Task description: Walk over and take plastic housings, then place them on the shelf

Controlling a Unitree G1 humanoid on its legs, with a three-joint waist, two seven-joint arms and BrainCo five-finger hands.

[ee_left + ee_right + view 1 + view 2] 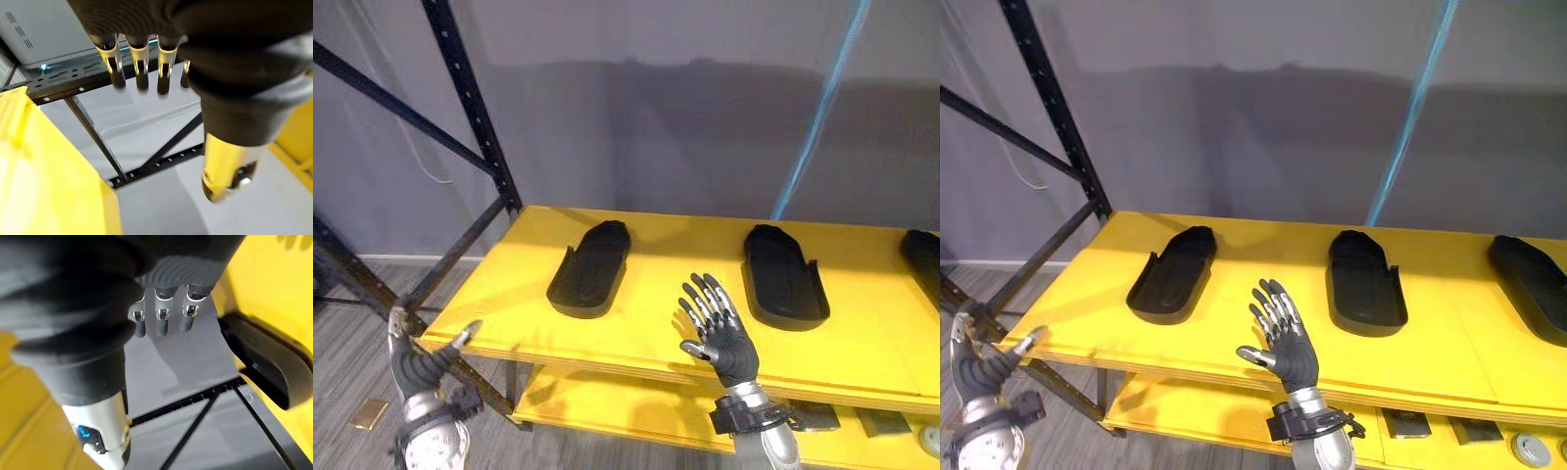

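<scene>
Across the middle of the frame the yellow shelf (pixel 646 328) already bears three black plastic housings (pixel 591 267) lying apart, so placing looks largely done, while the right hand (pixel 720 333) at lower centre and the left hand (pixel 416 364) at lower left hover empty, fingers straight and spread.
</scene>
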